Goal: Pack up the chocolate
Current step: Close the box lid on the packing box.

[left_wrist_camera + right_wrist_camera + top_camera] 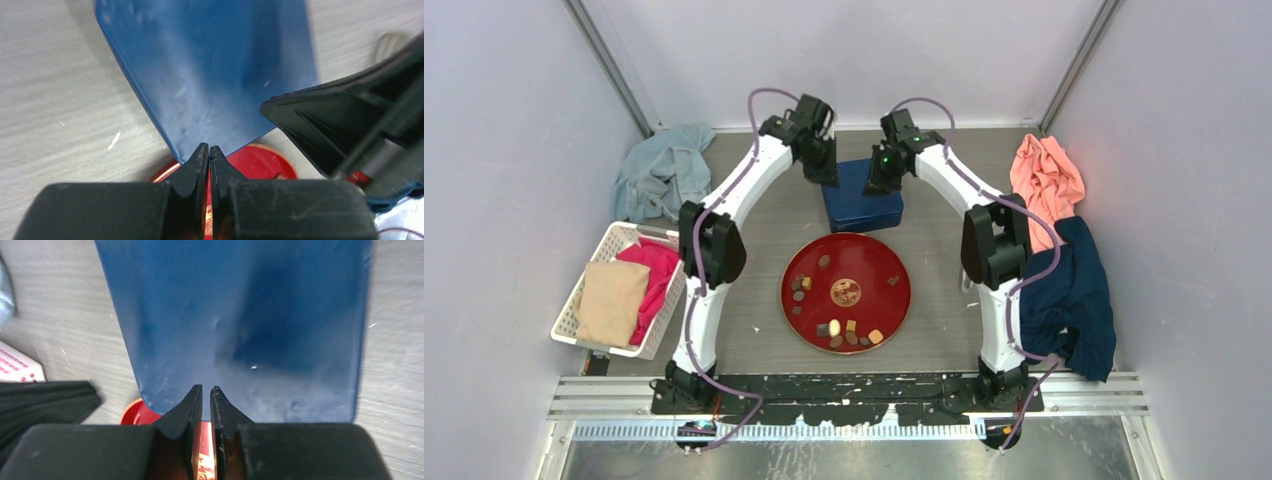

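- Left gripper (827, 178) sits at upper centre of the overhead view, over the left near corner of the blue box (864, 205). Its wrist view shows the jaws together, tips at that corner.
- Right gripper (876, 185) hangs just beside it, over the box's near edge. The fingers stand nearly together with a thin slit between them, and I cannot tell whether the box's rim is pinched there.
- Chocolate (849, 332) lies loose on the red plate (864, 265) at mid-frame, just below the box. Most pieces cluster at the plate's lower edge, a few sit on its left side, and one or two lie nearer its top and right.
- Seen from overhead, the pieces lie below both grippers in the frame, with the whole plate between the two arms.
- Neither arm looks clearly nearer to the lower cluster, while the left-side pieces favour the left arm.
- My judgement: the box is closed, so opening it comes before any piece is picked.
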`<control>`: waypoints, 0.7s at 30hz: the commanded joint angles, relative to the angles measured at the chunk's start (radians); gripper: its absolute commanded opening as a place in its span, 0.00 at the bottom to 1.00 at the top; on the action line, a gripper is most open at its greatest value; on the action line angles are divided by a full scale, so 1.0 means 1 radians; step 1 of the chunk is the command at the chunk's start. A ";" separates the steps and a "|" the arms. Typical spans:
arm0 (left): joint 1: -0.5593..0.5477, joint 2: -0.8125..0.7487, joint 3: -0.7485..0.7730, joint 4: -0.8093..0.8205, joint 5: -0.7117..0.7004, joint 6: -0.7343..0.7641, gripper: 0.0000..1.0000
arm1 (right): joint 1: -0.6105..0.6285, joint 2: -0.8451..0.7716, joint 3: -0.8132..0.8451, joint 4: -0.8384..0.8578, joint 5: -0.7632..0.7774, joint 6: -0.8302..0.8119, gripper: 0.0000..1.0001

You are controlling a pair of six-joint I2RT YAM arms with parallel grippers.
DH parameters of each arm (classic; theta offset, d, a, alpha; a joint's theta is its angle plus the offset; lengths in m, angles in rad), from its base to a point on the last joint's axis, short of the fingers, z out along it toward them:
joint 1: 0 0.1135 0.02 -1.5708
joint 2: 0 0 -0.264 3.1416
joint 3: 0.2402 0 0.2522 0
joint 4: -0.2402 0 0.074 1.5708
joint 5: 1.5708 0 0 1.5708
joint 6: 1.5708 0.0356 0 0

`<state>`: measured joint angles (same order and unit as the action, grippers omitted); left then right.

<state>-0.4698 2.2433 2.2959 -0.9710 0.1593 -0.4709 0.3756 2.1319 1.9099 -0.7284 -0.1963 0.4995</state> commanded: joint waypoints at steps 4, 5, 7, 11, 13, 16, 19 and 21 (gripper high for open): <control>-0.006 0.038 -0.265 -0.059 0.028 -0.001 0.03 | 0.059 -0.023 -0.090 -0.009 -0.060 0.011 0.17; -0.006 0.026 -0.272 -0.078 0.021 0.004 0.03 | 0.059 -0.029 -0.086 -0.017 -0.055 0.005 0.17; -0.006 -0.007 -0.262 -0.099 0.007 0.011 0.03 | 0.058 -0.047 -0.065 -0.016 -0.036 -0.008 0.17; -0.006 -0.040 -0.142 -0.109 -0.024 0.015 0.03 | 0.059 -0.041 0.064 -0.055 -0.017 -0.016 0.17; -0.006 -0.025 -0.043 -0.130 -0.022 0.013 0.03 | 0.059 -0.040 0.123 -0.060 -0.016 -0.004 0.17; -0.006 -0.009 0.073 -0.155 -0.018 0.011 0.03 | 0.060 -0.055 0.161 -0.052 -0.009 0.008 0.17; -0.006 -0.024 0.073 -0.136 -0.022 0.006 0.04 | 0.061 -0.066 0.149 -0.048 -0.007 0.010 0.17; -0.005 -0.036 0.029 -0.119 -0.033 0.004 0.04 | 0.058 -0.073 0.115 -0.046 0.003 0.013 0.17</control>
<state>-0.4778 2.2467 2.3512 -1.0851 0.1535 -0.4793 0.4355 2.1109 2.0384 -0.7780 -0.2134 0.5034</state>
